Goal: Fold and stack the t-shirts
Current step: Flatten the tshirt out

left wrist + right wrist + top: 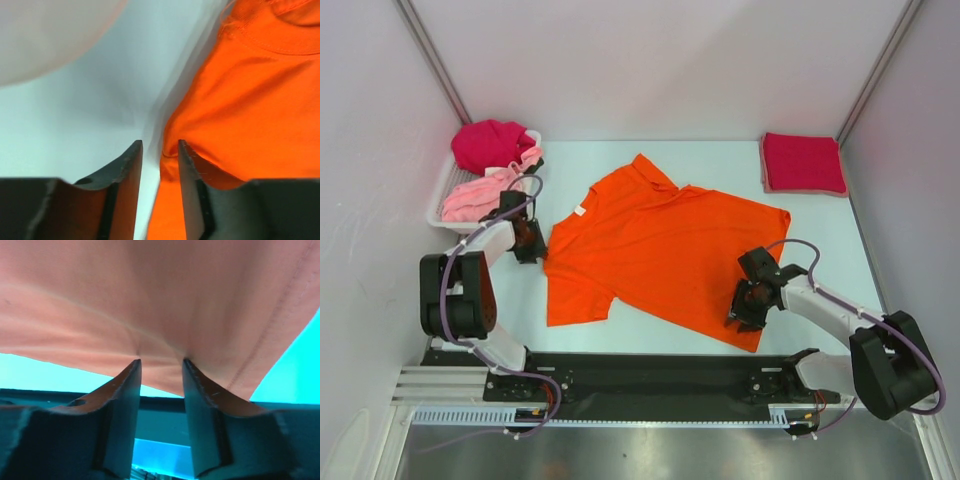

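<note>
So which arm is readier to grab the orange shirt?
Probably right: the right gripper is open just over the hem of the orange t-shirt; the left gripper straddles mostly bare table beside its edge.

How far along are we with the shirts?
Done: one red shirt lies folded at the far right. In hand: the orange shirt lies spread flat, left gripper at its collar-side edge, right gripper at its hem. Left: folding it, then the magenta shirt and pink shirt in the tray.
</note>
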`<state>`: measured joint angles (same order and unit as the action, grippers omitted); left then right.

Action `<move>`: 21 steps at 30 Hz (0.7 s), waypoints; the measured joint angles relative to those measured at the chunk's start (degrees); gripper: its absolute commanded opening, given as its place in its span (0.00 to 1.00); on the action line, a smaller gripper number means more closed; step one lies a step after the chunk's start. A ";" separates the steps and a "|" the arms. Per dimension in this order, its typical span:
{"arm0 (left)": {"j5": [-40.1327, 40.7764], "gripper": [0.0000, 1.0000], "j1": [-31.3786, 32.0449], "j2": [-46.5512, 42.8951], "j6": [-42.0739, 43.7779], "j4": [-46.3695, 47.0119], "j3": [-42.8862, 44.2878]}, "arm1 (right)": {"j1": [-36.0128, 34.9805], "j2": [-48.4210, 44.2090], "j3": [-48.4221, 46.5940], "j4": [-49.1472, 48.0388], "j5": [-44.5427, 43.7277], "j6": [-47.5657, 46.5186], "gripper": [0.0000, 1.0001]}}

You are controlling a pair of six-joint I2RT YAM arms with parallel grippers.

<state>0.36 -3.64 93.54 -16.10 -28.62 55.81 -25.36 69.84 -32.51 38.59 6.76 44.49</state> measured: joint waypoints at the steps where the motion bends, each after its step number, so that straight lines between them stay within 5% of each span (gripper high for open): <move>1: 0.04 0.46 -0.04 -0.81 0.02 -0.39 0.00 | 0.37 0.07 -0.20 0.33 0.15 -0.26 0.47; 13: -6.34 0.58 1.84 -17.42 -3.13 5.31 0.57 | 20.85 10.32 -23.67 4.76 1.07 -12.17 0.72; 18: -10.95 0.62 8.59 -12.15 -10.86 20.26 2.36 | 28.28 16.83 -31.15 0.90 0.74 -14.84 0.70; 21: -11.89 0.54 12.87 -3.41 -14.47 27.28 7.58 | 31.78 21.97 -35.28 -1.46 0.46 -15.76 0.65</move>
<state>-11.53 9.23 90.13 -30.57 -1.34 63.40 6.42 91.81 -67.79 37.12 7.22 28.73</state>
